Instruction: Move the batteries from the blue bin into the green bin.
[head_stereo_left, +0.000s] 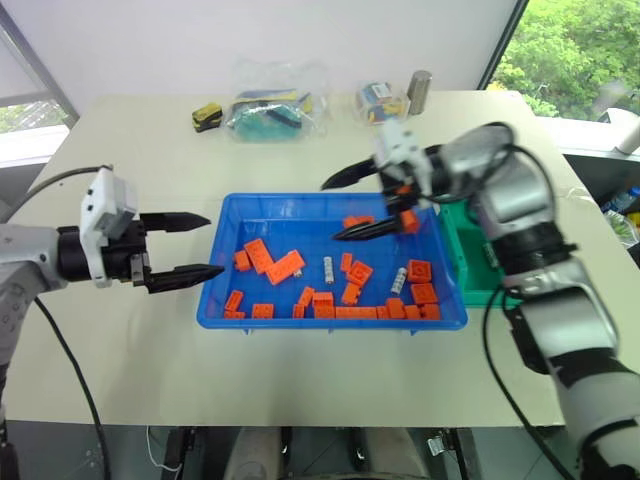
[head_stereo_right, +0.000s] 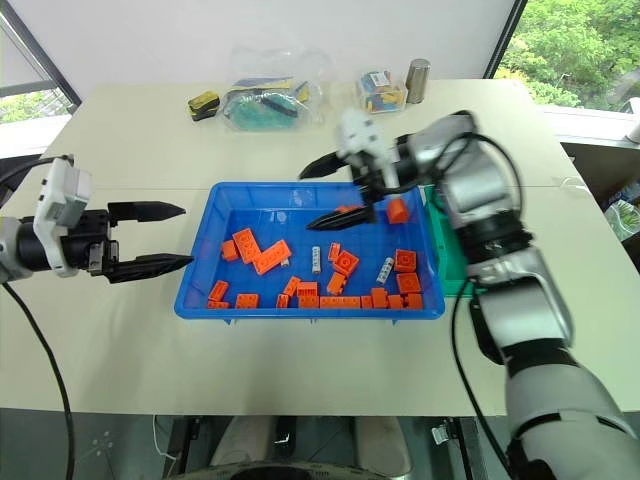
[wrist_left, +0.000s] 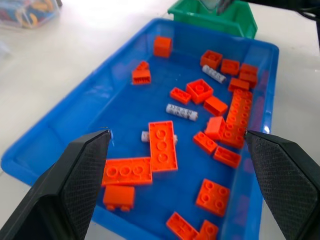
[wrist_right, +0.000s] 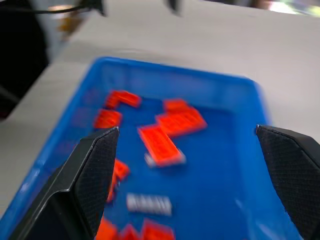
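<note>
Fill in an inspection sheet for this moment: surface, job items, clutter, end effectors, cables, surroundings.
Surface: pale table.
Job items: blue bin mid-table with three batteries among the bricks: one central, one nearer the green bin, one part-hidden under a brick. Green bin touches the blue bin's right side; contents hidden.
Clutter: orange bricks in the blue bin; plastic bags, a yellow-black item and a metal can at the far edge.
End effectors: left end effector open, off the blue bin's left side; right end effector open, empty, above the blue bin's far right part.
Cables: black cable hanging from the left arm.
Surroundings: window with trees, right.
</note>
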